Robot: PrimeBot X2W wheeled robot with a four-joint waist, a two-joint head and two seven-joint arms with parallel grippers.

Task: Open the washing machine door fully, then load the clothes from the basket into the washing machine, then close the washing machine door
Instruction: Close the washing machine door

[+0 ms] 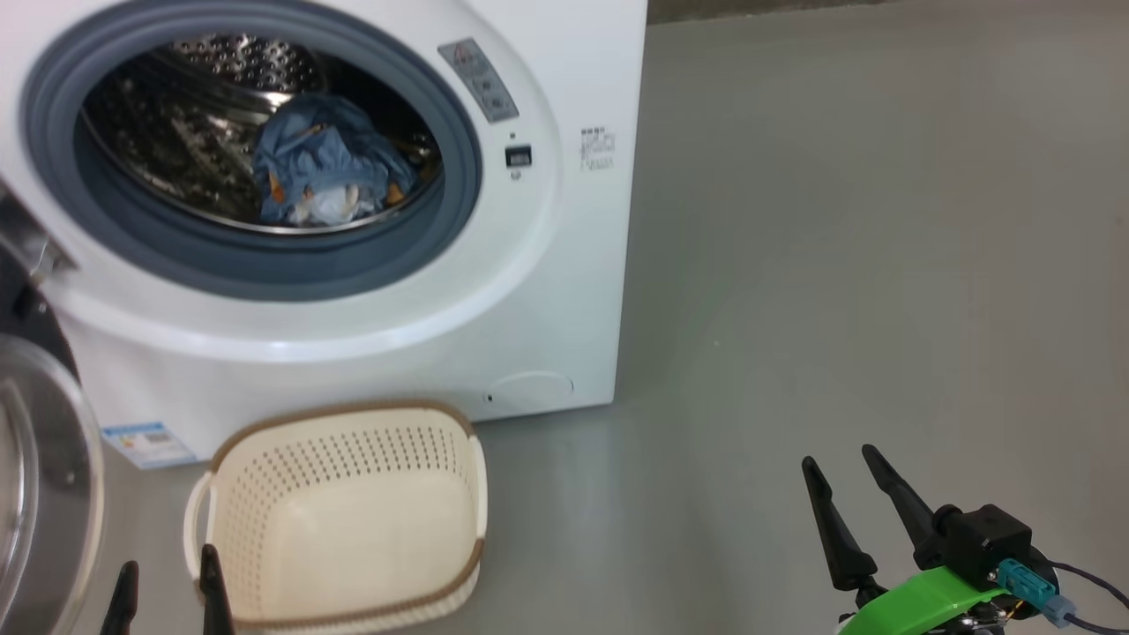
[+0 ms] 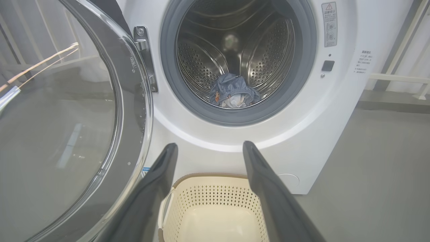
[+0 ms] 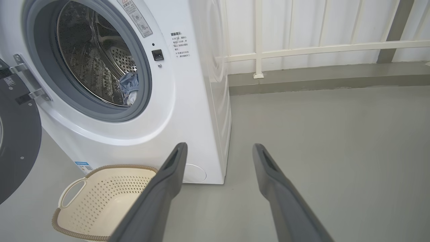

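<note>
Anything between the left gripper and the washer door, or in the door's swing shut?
Nothing visible between left gripper and door. The empty basket sits low in front; whether the door clears it is unclear.

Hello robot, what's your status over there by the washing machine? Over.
Both open, empty: left gripper, right gripper. Loaded: clothes inside washing machine; basket empty; door open. Watch: basket near door's swing.

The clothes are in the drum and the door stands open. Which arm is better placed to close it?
Likely left. The washing machine door hangs open beside the left pincer; the right pincer is away past the basket.
</note>
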